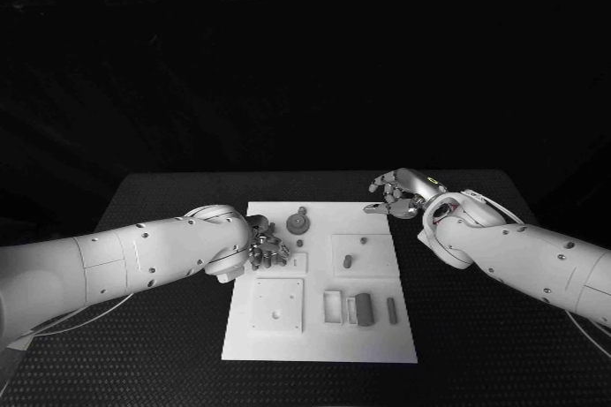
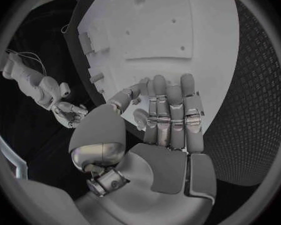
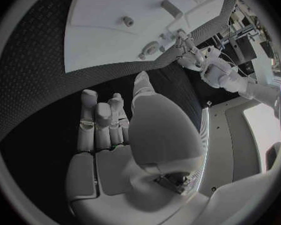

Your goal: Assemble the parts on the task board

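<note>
At centre left of the head view the left robot hand (image 1: 261, 248) reaches, fingers nearly closed and just starting to open, over the task board (image 1: 319, 336) near a grey part (image 1: 298, 222), likely letting go after a grasp, while the right robot hand (image 1: 401, 195) hovers released at upper right.

black table (image 1: 178, 336) with textured mat surface is seen centre frame; surroundings are left dark; upper half of the frame is unlit.

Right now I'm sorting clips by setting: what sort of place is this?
Probably a robotics lab test bench: a white task board with small parts on a black table, worked by the left hand and right hand.
</note>
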You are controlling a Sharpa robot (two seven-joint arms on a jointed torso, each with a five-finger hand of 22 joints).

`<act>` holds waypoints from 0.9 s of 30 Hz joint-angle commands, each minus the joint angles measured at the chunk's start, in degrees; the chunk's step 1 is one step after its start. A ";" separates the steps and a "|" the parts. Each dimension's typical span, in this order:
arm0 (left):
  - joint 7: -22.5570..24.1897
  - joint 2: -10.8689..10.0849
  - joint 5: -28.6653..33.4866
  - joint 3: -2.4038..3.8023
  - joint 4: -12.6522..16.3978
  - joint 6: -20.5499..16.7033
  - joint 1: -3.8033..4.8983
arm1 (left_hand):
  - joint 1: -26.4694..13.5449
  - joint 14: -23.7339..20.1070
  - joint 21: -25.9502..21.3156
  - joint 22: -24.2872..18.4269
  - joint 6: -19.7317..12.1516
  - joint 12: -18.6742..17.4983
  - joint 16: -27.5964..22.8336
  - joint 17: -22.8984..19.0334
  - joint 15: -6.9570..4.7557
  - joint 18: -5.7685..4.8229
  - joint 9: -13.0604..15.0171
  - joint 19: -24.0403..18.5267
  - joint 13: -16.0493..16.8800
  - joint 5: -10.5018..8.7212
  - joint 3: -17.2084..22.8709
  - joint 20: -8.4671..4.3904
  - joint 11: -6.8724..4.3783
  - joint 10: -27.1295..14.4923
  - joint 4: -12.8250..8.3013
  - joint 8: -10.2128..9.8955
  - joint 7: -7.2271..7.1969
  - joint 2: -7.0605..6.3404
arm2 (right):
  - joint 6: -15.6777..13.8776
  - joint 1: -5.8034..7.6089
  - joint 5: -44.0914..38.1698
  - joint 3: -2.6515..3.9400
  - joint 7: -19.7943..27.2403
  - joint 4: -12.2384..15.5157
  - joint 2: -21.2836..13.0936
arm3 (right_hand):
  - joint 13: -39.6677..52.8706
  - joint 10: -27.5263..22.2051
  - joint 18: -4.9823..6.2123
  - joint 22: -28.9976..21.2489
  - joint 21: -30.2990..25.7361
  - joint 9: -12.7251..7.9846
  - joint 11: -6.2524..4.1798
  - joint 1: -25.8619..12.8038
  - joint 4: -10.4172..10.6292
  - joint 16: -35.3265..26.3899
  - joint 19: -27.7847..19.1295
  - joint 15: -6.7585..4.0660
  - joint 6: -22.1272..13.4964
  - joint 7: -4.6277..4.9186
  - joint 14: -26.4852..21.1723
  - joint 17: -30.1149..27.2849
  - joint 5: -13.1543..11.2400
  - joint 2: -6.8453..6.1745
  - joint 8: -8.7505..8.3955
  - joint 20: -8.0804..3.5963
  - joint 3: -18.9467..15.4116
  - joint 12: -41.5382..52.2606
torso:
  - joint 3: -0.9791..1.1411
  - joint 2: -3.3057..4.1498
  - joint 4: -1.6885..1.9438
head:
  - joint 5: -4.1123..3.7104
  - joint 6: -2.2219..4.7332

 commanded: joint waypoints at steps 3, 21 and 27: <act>0.06 0.10 1.11 -0.15 -0.05 1.06 -0.26 | -1.04 -0.46 -0.40 0.08 -0.41 0.22 0.32 -0.34 -0.06 -0.75 0.12 -0.05 0.01 -0.30 -1.42 0.32 0.27 -0.30 0.05 -0.30 0.22 -0.25 | 0.52 -0.02 -0.16 0.02 0.17 0.05 0.03 | -0.06 -0.26 1.72 -0.06 -0.22 0.07 -0.05 -0.45 0.07 -0.07 -0.07 0.00 -1.46 1.91 -0.47 -0.09 -0.02 -0.04 -0.28 -0.33 0.29 0.30 | 0.01 0.00 0.00 | 0.02 -0.14; 1.25 -0.16 2.17 -0.15 -0.35 1.52 -0.26 | -1.98 -1.05 -1.79 0.17 -0.55 0.39 1.01 -1.56 -0.12 -0.72 0.40 0.19 -0.38 -9.32 -1.12 0.24 0.29 -0.71 2.82 -0.84 0.23 -4.66 | 0.55 -0.08 0.04 0.02 0.25 -0.03 0.04 | -0.12 -0.28 1.72 -0.06 -0.18 0.11 -0.01 -1.01 0.10 0.00 -0.05 0.03 -1.55 1.94 -0.47 -0.14 -0.02 -0.63 -0.35 -0.29 0.25 0.37 | -0.04 0.00 0.00 | -0.13 -0.19; 1.47 -0.33 2.70 -0.14 -0.25 1.32 -0.27 | -2.32 -1.23 -2.50 0.20 -0.58 0.48 1.37 -2.10 -0.16 -0.65 0.55 0.40 -0.55 -17.40 -0.10 0.21 0.26 -0.81 5.39 -1.07 0.21 -7.07 | 0.61 -0.16 0.11 0.02 0.26 0.00 0.05 | -0.33 -0.28 1.73 -0.19 -0.20 0.26 0.00 -2.94 0.13 0.08 0.14 0.05 -1.57 1.96 -0.44 -0.31 0.01 -1.74 -0.40 -0.28 1.62 0.52 | -0.01 0.00 0.02 | 0.00 -0.28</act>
